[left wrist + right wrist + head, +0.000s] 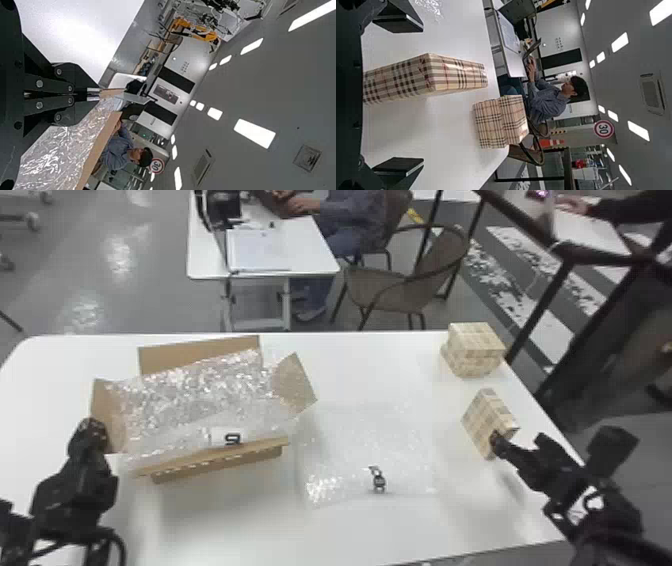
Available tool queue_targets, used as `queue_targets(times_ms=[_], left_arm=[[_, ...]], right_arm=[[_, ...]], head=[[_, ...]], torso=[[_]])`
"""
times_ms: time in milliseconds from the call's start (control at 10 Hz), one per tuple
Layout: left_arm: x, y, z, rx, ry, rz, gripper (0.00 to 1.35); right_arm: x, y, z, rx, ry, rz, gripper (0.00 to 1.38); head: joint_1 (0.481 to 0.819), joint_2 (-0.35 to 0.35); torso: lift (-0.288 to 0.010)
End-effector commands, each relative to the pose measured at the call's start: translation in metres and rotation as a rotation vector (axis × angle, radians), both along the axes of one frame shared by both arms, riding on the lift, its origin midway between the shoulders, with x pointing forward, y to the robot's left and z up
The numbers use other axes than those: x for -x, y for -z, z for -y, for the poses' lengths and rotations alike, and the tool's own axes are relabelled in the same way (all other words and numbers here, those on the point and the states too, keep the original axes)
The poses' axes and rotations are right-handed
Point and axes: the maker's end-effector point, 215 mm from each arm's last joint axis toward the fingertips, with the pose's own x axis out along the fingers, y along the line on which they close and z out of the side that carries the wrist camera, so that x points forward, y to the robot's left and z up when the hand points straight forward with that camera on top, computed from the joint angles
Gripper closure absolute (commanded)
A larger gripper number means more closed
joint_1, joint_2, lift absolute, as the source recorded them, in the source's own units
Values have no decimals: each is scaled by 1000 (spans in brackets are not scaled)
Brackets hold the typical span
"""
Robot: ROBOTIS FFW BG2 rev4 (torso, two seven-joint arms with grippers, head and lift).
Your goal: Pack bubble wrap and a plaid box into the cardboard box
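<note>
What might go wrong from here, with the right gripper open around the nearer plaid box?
The nearer plaid box sits off-centre between the right gripper's open fingers, so closing could push or twist it.

Bubble wrap spreads over the cardboard box's opening and onto its near flap; a plaid box lowered there might snag it or rest on top.

The left gripper is right at a side flap, so a careless move could bend it.

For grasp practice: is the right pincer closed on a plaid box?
No, the right pincer is open, table showing between its fingers and the nearer box.
</note>
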Motion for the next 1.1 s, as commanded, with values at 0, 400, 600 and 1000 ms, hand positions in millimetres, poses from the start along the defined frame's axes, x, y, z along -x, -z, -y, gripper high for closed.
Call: queue_targets(times_ms=[0,400,600,1000], left_arm=[[1,1,-1,2,-2,-1,1207],[1,2,0,7,-3,-1,1207],[1,1,-1,9,-4,1,1208],[0,0,0,8,0,3,1207]], right_arm=[[-20,4,-13,9,-53,-26,114],[-32,15,-38,6,-128,-76,671],[-30,15,-39,-4,-128,-77,795],[-27,11,-37,-9,-125,-68,915]], head=[[695,-138],[695,-95],[695,-91],[695,-92]], torso=[[-110],[-110],[-110],[-110]])
